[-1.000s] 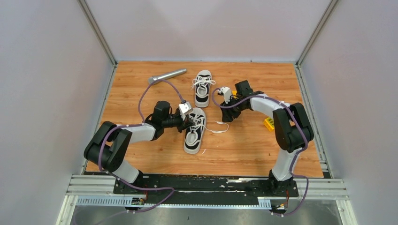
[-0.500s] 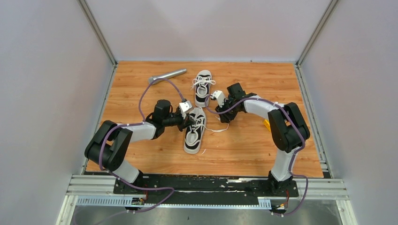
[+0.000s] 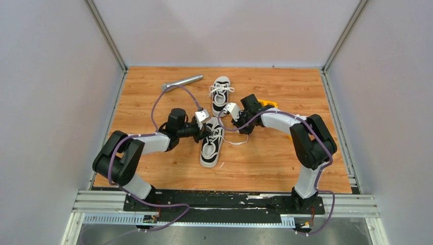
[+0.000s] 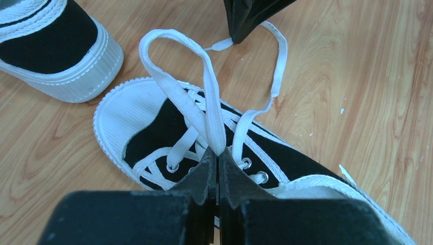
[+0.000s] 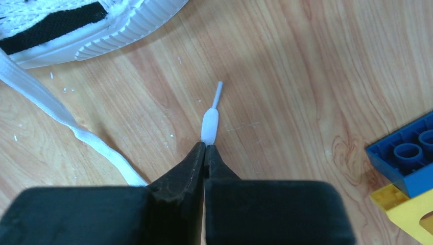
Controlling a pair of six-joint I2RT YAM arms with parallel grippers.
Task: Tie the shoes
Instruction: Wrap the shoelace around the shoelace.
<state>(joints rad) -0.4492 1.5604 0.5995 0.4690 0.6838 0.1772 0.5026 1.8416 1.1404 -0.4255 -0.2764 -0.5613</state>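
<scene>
Above the near shoe (image 3: 211,148), left tool (image 4: 218,162) clamps lace loop (image 4: 212,109), right tool (image 5: 205,149) lace tip (image 5: 210,121).

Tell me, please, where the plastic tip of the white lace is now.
In the right wrist view, the lace tip sticks out of the shut right hand, with the bare wooden table behind it and the toy bricks at the picture's right edge.

light: bright, even, overhead | shadows: soft, faint | focus: sharp mid-frame, wrist views soft at bottom edge
</scene>
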